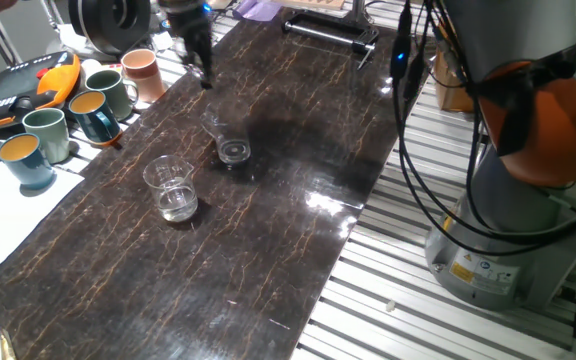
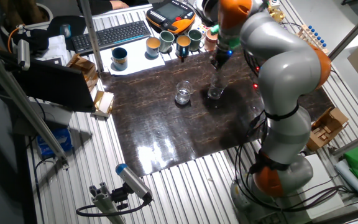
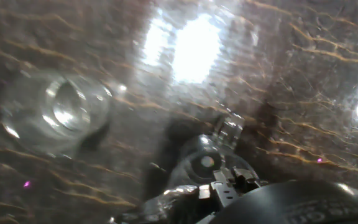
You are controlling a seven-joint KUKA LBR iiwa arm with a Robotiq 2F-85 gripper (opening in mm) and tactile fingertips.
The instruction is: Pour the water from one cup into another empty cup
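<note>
The thick-based clear tumbler [image 1: 233, 146] [image 2: 215, 91] stands upright on the dark table. To its left, the wider-rimmed thin cup [image 1: 171, 188] [image 2: 183, 93] stands apart from it. Pale glints lie low in this cup, and it holds the water. My gripper [image 1: 205, 76] [image 2: 215, 63] hangs above the table just behind the tumbler, touching neither glass and holding nothing. Its fingers look like one dark tapered shape. In the hand view the tumbler [image 3: 202, 163] lies just ahead of the hand and the thin cup [image 3: 58, 112] is at the left.
Several coloured ceramic mugs [image 1: 88, 105] [image 2: 166, 42] stand in a row along the table's far-left edge, beside an orange pendant [image 1: 23, 85] and a keyboard [image 2: 107, 34]. A black bar [image 1: 330, 35] lies at the far end. The arm's base [image 1: 528, 200] stands at the right.
</note>
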